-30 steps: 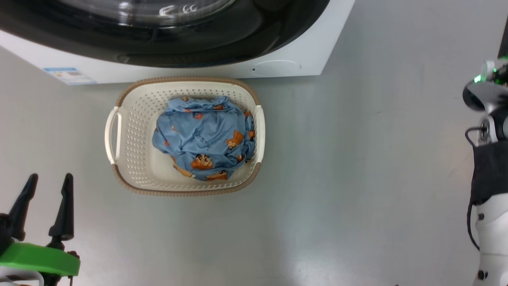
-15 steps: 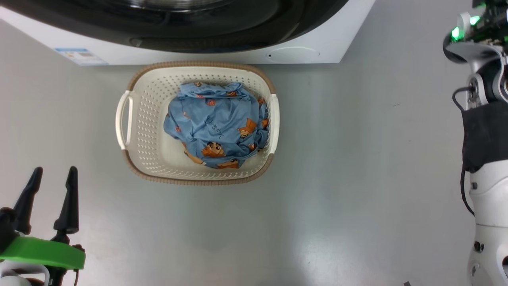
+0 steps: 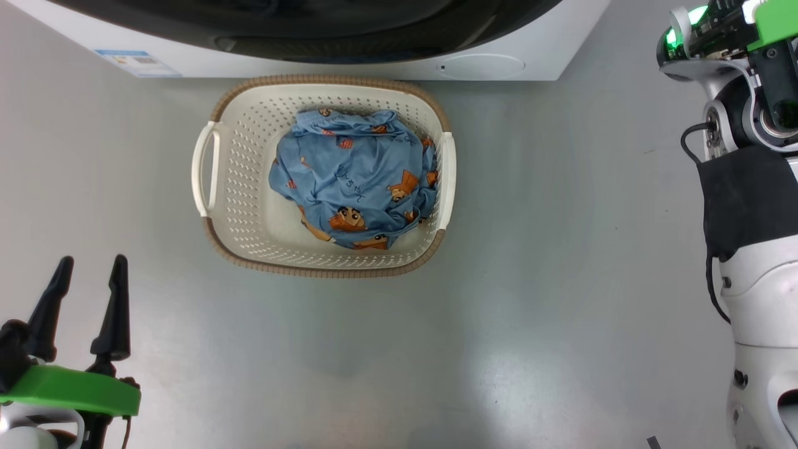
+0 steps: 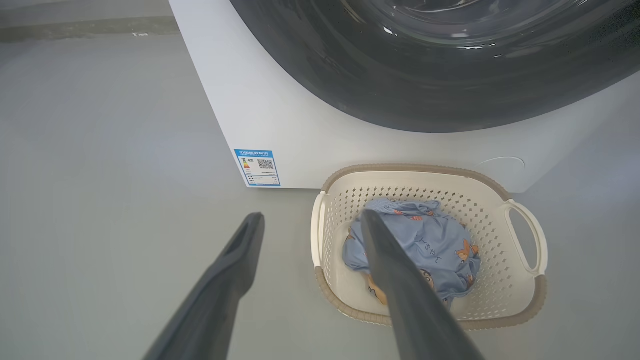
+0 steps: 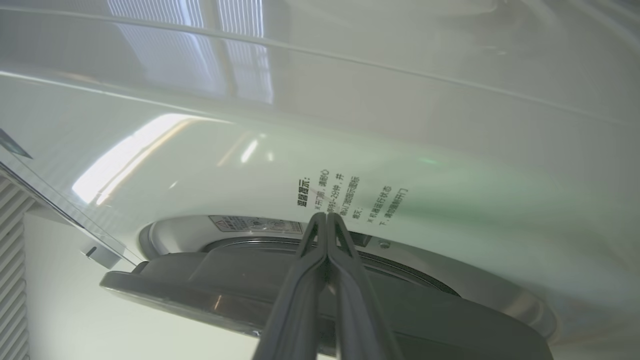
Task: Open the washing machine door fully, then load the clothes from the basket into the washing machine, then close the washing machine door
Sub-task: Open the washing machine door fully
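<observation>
Our head camera has moved a little, so the basket and the washing machine look slid over. They have not really moved. The clothes lie in the basket, just in front of the machine. Our left gripper stays wide open and empty, well above the floor. Our right gripper is shut tight on nothing, its tips up by the washing machine door. We think opening the door comes first.

Your left tool sits at your left, its two dark fingers pointing forward and spread wide apart. Your right arm extends forward along your right side, and the right tool has its fingers pressed tight together.
</observation>
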